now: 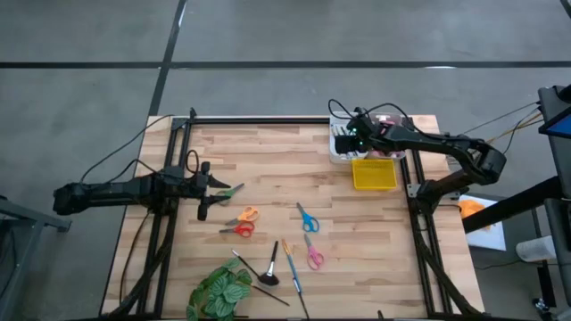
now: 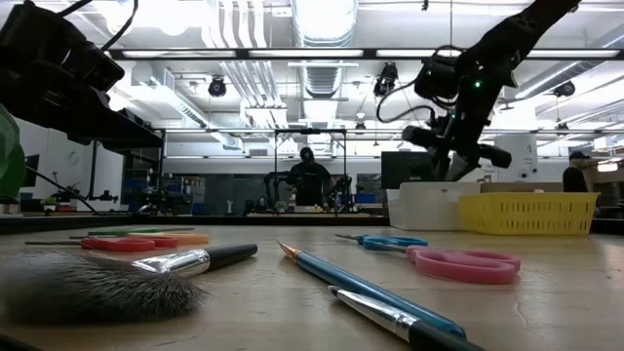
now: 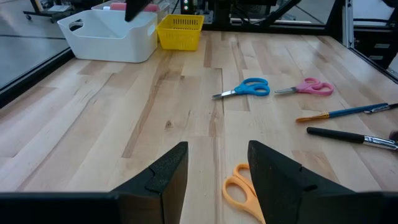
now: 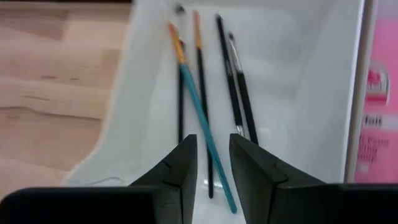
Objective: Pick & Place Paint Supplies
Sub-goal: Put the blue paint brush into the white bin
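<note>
My right gripper (image 1: pixel 350 134) hangs open over the white bin (image 1: pixel 339 144) at the table's far right, pointing steeply down. Below its fingers (image 4: pixel 210 165) several thin brushes lie flat on the bin's floor, among them a blue-handled brush (image 4: pixel 200 109) and dark ones (image 4: pixel 231 81). A pink tube (image 4: pixel 376 93) lies in the compartment beside them. On the table lie green (image 1: pixel 230 191), orange (image 1: pixel 247 214), red (image 1: pixel 239 229), blue (image 1: pixel 308 218) and pink scissors (image 1: pixel 314 257), a blue brush (image 1: pixel 291 267) and a fluffy dark brush (image 1: pixel 270 269). My left gripper (image 1: pixel 207 187) waits open at the left.
A yellow basket (image 1: pixel 373 174) stands just near of the white bin. A green leafy plant (image 1: pixel 219 292) lies at the near edge. Dark frame rails run along the table's left and right sides. Bare wood lies between the scissors and the bins.
</note>
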